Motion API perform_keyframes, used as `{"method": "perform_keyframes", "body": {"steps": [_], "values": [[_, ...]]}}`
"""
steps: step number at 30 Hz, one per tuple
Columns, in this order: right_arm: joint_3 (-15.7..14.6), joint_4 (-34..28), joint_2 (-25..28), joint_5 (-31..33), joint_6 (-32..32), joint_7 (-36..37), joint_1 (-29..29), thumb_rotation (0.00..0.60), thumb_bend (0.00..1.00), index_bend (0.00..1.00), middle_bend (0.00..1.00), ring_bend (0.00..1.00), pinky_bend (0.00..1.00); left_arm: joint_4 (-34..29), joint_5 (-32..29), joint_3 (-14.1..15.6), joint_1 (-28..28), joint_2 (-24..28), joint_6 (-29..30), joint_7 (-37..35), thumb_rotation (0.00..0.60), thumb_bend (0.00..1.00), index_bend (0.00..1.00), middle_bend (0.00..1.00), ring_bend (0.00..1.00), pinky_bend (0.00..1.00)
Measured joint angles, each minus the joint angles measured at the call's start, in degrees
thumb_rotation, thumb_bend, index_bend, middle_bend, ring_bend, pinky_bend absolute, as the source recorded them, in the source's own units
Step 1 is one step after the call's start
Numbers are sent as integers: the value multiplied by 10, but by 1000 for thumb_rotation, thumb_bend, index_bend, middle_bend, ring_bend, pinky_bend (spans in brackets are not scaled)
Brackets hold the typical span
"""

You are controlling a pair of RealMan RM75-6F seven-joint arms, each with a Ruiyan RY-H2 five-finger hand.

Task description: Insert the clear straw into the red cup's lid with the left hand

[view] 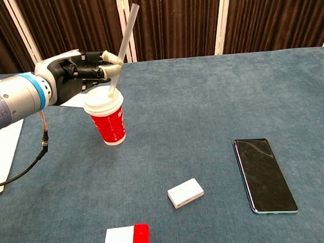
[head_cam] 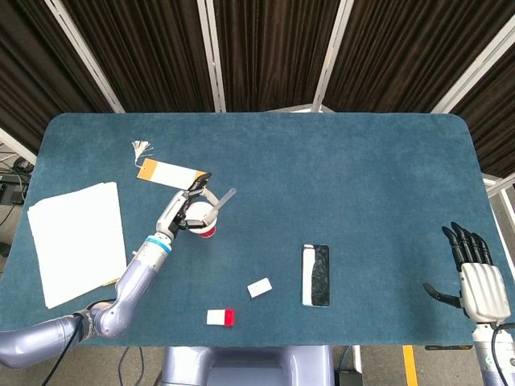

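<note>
Because your left hand [view: 79, 71] pinches the clear straw [view: 122, 49] tilted, its lower tip meets the white lid [view: 103, 100] of the red cup [view: 109, 126] just below your fingertips, ready for pushing down.

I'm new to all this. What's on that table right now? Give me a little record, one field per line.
Surface: blue felt-covered table
Left hand: pinches the clear plastic straw, which leans with its lower tip at the white lid
Cup: red paper cup, upright
Right hand: empty, fingers spread, near the table's right edge
Phone: black smartphone, lying flat
Small items: white box; white-and-red box
Paper: white sheets; tasselled bookmark card
</note>
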Motion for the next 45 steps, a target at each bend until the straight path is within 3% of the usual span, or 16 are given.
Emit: {"method": "perform_keyframes", "body": {"steps": [7, 13, 22, 29, 38, 45], "values": [[0, -2, 1, 2, -1, -1, 0, 600, 121, 0, 0, 0, 0, 9, 6, 2, 0, -1, -3, -6, 600, 423, 525, 9, 0, 0], [0, -2, 1, 2, -2, 0, 0, 600, 121, 0, 0, 0, 0, 15, 15, 7, -1, 1, -6, -6, 600, 411, 443, 0, 0, 0], [0, -4, 1, 4, -3, -1, 0, 600, 122, 0, 0, 0, 0, 18, 13, 9, 1, 3, -7, -7, 600, 411, 433, 0, 0, 0], [1, -4, 0, 5, -3, -2, 0, 600, 122, 0, 0, 0, 0, 13, 14, 9, 2, 8, -4, -5, 600, 388, 344, 0, 0, 0], [1, -4, 1, 5, -4, -2, 0, 600, 122, 0, 0, 0, 0, -7, 31, 9, 9, 23, 15, 1, 600, 386, 335, 0, 0, 0], [0, -1, 1, 4, -6, -5, 1, 600, 122, 0, 0, 0, 0, -18, 77, 24, 17, 46, 74, 96, 600, 380, 293, 0, 0, 0]]}}
